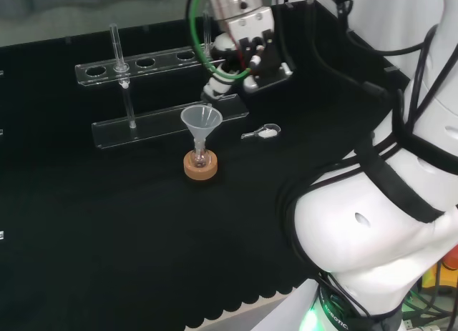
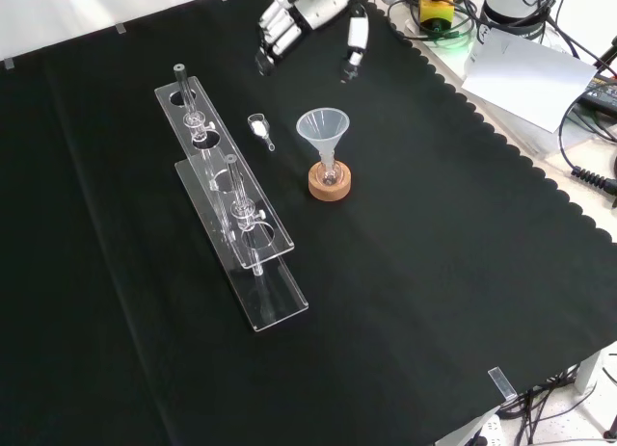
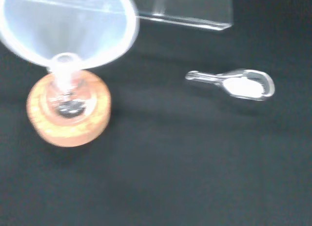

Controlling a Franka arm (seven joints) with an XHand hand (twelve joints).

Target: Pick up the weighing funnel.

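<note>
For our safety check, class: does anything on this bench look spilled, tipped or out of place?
Nothing stands out. The funnel stands upright on its cork ring, and the weighing funnel lies on the cloth, its white contents unspilled.

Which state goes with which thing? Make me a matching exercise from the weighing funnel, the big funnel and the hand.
Things:
1. weighing funnel
2. funnel
3. hand

States:
a. stands mouth up, stem in a flask on a cork ring
b. hovers over the cloth, fingers open, holding nothing
c. lies on the cloth

Pairs: 1-c, 2-a, 3-b.
</note>
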